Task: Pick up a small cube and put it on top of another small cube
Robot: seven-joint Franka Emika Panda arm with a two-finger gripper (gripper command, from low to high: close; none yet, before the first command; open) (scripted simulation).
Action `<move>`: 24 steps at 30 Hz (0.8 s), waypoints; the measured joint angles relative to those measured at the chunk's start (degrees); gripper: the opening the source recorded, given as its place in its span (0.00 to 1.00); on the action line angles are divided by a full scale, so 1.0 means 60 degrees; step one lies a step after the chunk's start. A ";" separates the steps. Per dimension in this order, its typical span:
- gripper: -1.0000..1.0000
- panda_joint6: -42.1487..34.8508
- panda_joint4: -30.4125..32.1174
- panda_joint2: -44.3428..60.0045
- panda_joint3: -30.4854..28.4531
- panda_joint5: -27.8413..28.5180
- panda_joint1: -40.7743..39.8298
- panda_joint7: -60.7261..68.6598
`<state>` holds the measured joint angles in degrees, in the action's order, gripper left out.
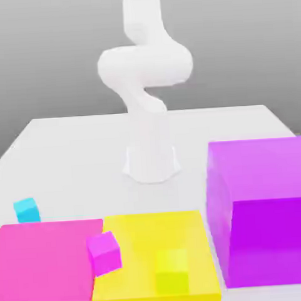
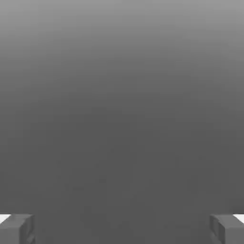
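The small cyan cube (image 1: pixel 26 210) rests on the white table (image 1: pixel 78 157) at the exterior view's left, just behind the big pink block (image 1: pixel 41 266). A small pink cube (image 1: pixel 104 253) sits at the seam between the big pink block and the big yellow block (image 1: pixel 152 240). A small yellow cube (image 1: pixel 171 271) lies on the big yellow block. The white arm (image 1: pixel 145 65) rises from its base at the table's middle. In the hand view my gripper (image 2: pixel 122 228) is open, its two grey fingertips (image 2: pixel 16 228) far apart, with only grey background between them.
A tall purple block (image 1: pixel 263 209) stands at the exterior view's right, next to the yellow block. The arm's base (image 1: pixel 151 162) stands on the table behind the blocks. Bare white table stretches behind the cyan cube.
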<state>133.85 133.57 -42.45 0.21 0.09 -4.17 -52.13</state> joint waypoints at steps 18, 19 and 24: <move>0.50 0.2447 0.2133 0.4068 -0.0245 0.0357 -0.4528 -0.7764; 0.50 0.2582 0.2250 0.4291 -0.0294 0.0378 -0.4746 -0.8193; 0.50 0.3256 0.2837 0.5407 -0.0684 0.0453 -0.5695 -1.0310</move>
<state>153.39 150.59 -10.01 -3.89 2.81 -38.34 -113.99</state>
